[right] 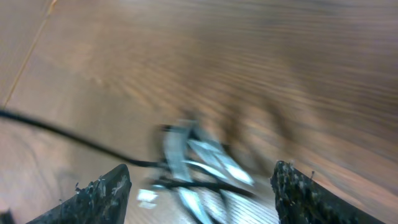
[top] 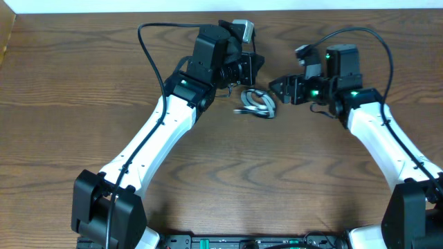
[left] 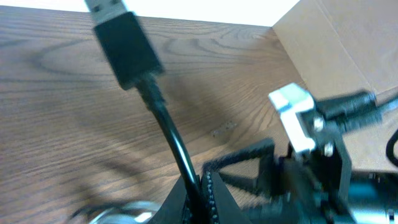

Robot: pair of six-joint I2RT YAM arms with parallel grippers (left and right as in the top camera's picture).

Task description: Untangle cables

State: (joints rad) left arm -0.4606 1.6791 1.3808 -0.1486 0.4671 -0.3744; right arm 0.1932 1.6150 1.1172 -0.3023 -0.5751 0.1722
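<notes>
I have the left gripper (left: 200, 190) clenched on the black cable (left: 169, 130). The cord runs up from between the fingers and ends in a black plug (left: 127, 46) with a silver tip near the top edge of the left wrist view. From overhead this gripper sits at the far middle of the table (top: 83, 83). The rest of the cables hang in a small coiled bundle (top: 256, 102) above the wood, just in front of the left gripper and beside the right gripper (top: 275, 88). The white cable (top: 261, 105) is looped in there with black strands. The right gripper's fingers (right: 93, 199) are spread wide and grasp nothing. The bundle shows blurred between them, and I can't tell whether they touch it.
</notes>
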